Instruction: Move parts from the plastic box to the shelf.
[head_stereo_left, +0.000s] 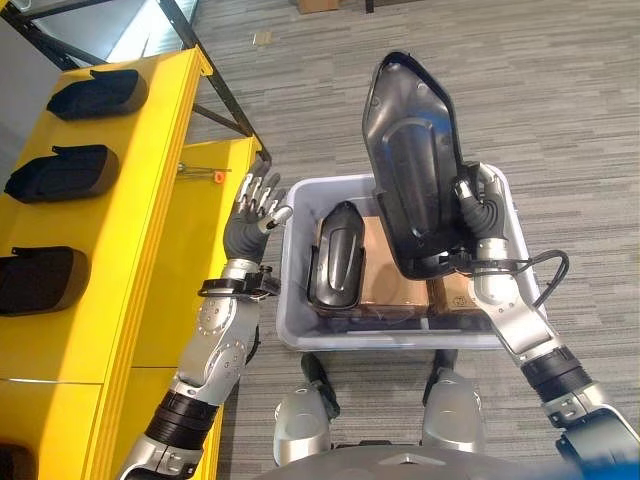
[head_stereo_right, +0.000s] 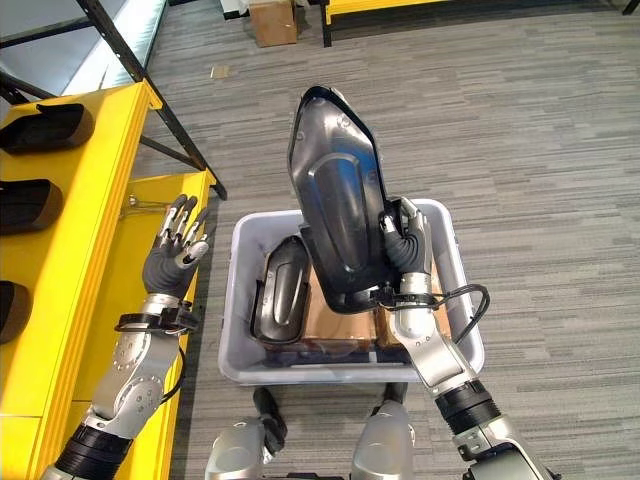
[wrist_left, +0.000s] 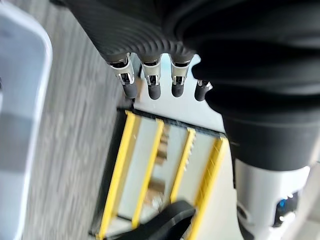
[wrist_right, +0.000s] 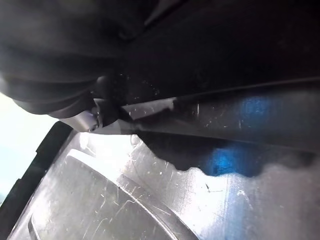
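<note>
Large black moulded plastic part (head_stereo_left: 415, 165) pinched in my right hand (head_stereo_left: 478, 205) above the grey plastic box (head_stereo_left: 292, 300), where another black part (head_stereo_left: 337, 258) lies on brown cartons (head_stereo_left: 385, 270); my left hand (head_stereo_left: 252, 212) is spread.

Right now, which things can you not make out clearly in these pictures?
- Right hand, left eye view: the lifted black part covers most of its fingers.
- Brown boxes in the plastic box: partly hidden under both black parts.
- Shelf: lowest part cut off by the picture's edge.
- Right wrist view: part surface too close to read.
</note>
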